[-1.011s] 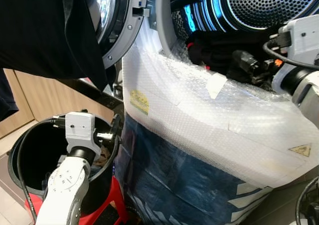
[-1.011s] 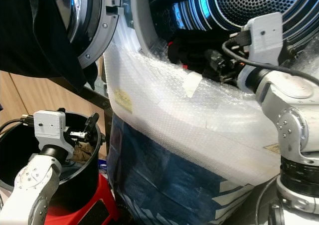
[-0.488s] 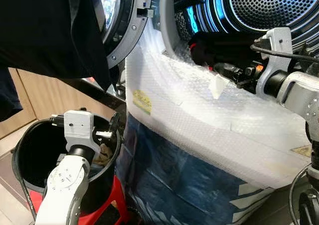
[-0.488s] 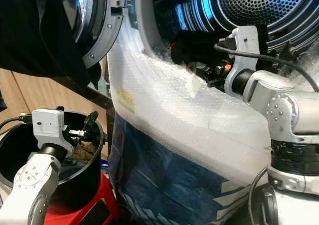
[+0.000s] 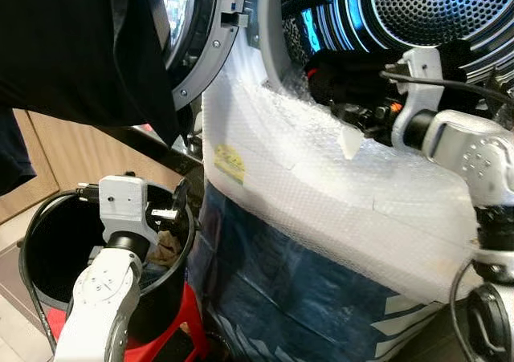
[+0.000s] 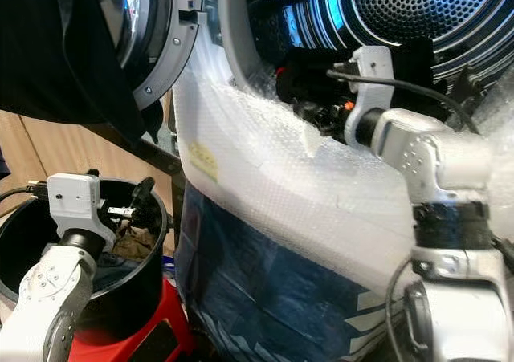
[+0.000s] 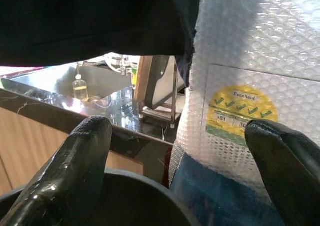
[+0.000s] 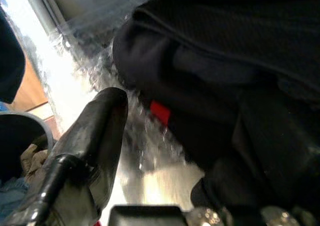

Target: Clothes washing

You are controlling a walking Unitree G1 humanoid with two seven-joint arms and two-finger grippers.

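Left eye view: dark clothes [image 5: 347,67] lie bunched on the washer drum's [image 5: 434,9] lower lip, directly against the right gripper [image 5: 363,115], whose grip I cannot tell. Left gripper [image 5: 178,205] hangs parted over the black bucket [image 5: 32,233], well apart.

The right gripper [image 5: 347,105] reaches into the washing machine's round blue-lit drum opening [image 5: 418,9], against a black garment [image 5: 353,65]. The left gripper [image 5: 178,209] hangs over a black round bucket [image 5: 40,250].

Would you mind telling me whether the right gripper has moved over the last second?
Yes. The right gripper has swung toward the robot's left along the washer's door opening, nearer the black garment.
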